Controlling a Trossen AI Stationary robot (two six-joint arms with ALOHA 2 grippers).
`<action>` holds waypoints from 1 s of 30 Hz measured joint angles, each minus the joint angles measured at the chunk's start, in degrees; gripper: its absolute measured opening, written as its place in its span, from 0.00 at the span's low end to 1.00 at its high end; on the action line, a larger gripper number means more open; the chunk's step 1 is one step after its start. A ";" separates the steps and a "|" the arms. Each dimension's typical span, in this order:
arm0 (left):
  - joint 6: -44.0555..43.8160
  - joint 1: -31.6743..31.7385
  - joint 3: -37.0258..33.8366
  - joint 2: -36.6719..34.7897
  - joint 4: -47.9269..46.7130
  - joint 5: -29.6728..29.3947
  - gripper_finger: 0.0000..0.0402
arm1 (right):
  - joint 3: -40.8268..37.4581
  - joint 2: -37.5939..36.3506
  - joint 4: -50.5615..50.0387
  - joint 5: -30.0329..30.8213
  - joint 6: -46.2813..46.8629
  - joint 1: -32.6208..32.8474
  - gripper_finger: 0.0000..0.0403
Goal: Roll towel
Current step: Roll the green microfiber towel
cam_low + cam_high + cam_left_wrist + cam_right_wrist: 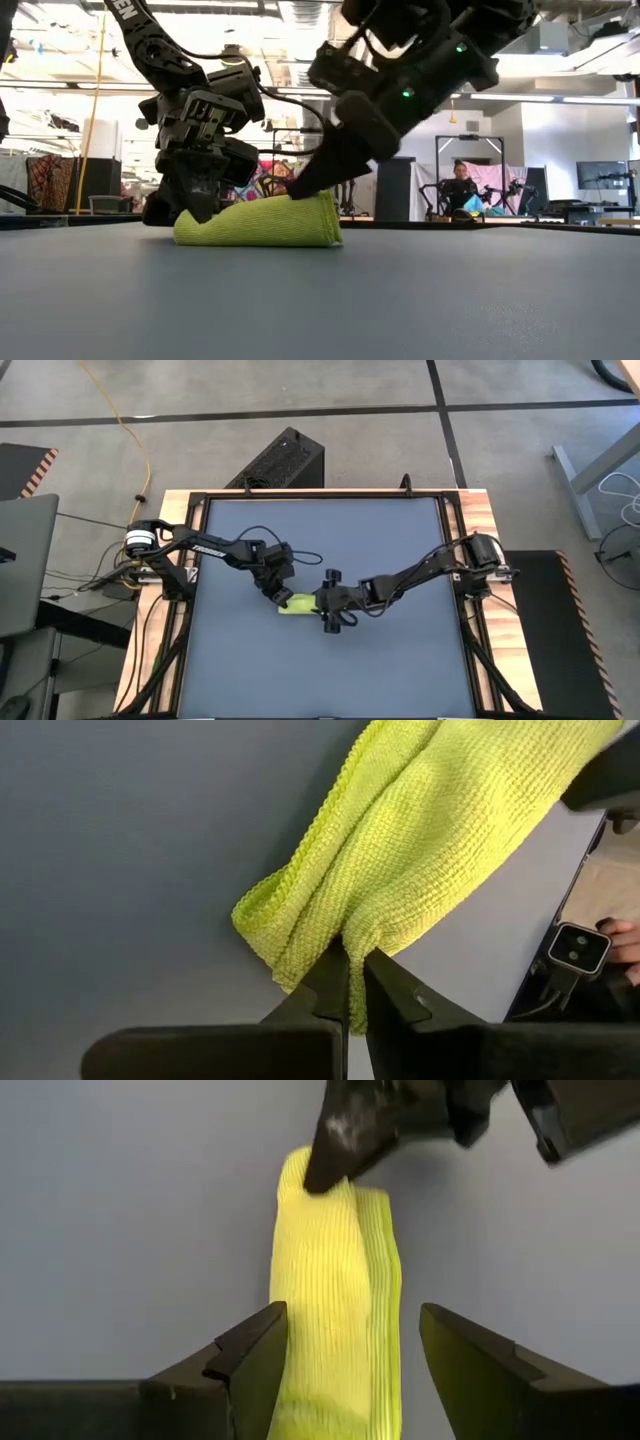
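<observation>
We see the towel [296, 603] lying as a short rolled bundle on the table [320, 670], a little toward nine o'clock from the table's middle in the high view. The left gripper [348, 982] is at the nine o'clock end of the roll, and in its wrist view its two fingers are pressed together on a fold of the lime cloth, so it is clamped on the towel. The right gripper [352, 1342] is at the three o'clock end; its fingers stand wide apart, one on each side of the roll, and we cannot tell if they touch the cloth. In the low view the roll rests flat on the table, with one arm coming down on each end. In the room behind, a person [461, 187] sits far away.
</observation>
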 joint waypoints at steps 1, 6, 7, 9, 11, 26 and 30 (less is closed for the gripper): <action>0.05 0.00 0.00 0.01 0.04 0.03 0.00 | 0.41 0.08 -0.31 0.11 -0.07 0.01 0.63; 0.42 0.00 0.00 0.01 0.18 -0.34 0.05 | 0.65 0.06 -2.12 -0.50 0.98 0.27 0.56; 0.45 0.00 0.00 0.01 0.18 -0.46 0.07 | 0.62 0.06 -2.19 -0.60 1.71 0.30 0.54; 0.64 0.00 0.01 0.01 0.27 -0.42 0.10 | 0.62 0.06 -2.09 -0.90 3.00 0.33 0.49; 0.66 -0.02 0.02 0.01 0.30 -0.36 0.13 | 0.62 0.06 -2.05 -1.14 3.27 0.32 0.44; 6.25 2.28 0.07 -0.01 -0.01 4.22 0.16 | 0.70 0.05 -11.96 -3.79 22.37 -1.88 0.05; 7.35 3.47 0.07 -0.01 -0.07 5.11 0.16 | 0.70 0.01 -12.39 -5.70 25.41 -2.55 0.03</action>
